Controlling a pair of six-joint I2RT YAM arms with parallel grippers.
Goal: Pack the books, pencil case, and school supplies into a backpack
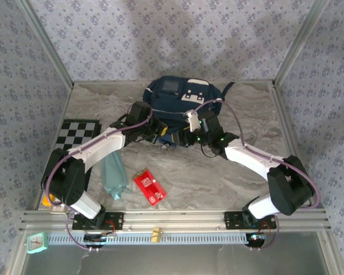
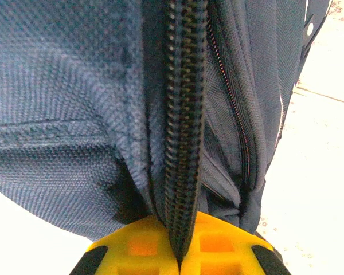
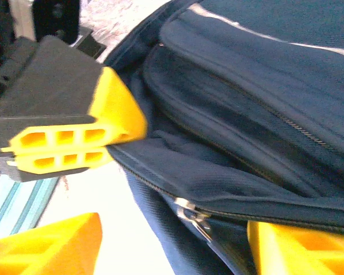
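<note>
The navy backpack (image 1: pixel 180 94) lies at the back middle of the table, its opening toward the arms. My left gripper (image 2: pixel 179 252) is shut on the backpack's dark zipper edge (image 2: pixel 183 114) and shows at the opening's left (image 1: pixel 153 130). My right gripper (image 3: pixel 172 252) is open at the opening's right (image 1: pixel 189 133). Its yellow fingers (image 3: pixel 46 246) straddle the metal zipper pull (image 3: pixel 195 215) without touching it. The left gripper's fingers (image 3: pixel 74 143) pinch the fabric nearby. The teal pencil case (image 1: pixel 113 175) and the red school supplies packet (image 1: pixel 149 187) lie on the table near the left arm. The books are hidden.
A black-and-white checkerboard (image 1: pixel 80 130) lies at the table's left edge. Metal frame posts and patterned walls close in the sides and back. The aluminium rail (image 1: pixel 172 220) with both arm bases runs along the near edge, a small teal object (image 1: pixel 37 243) below it.
</note>
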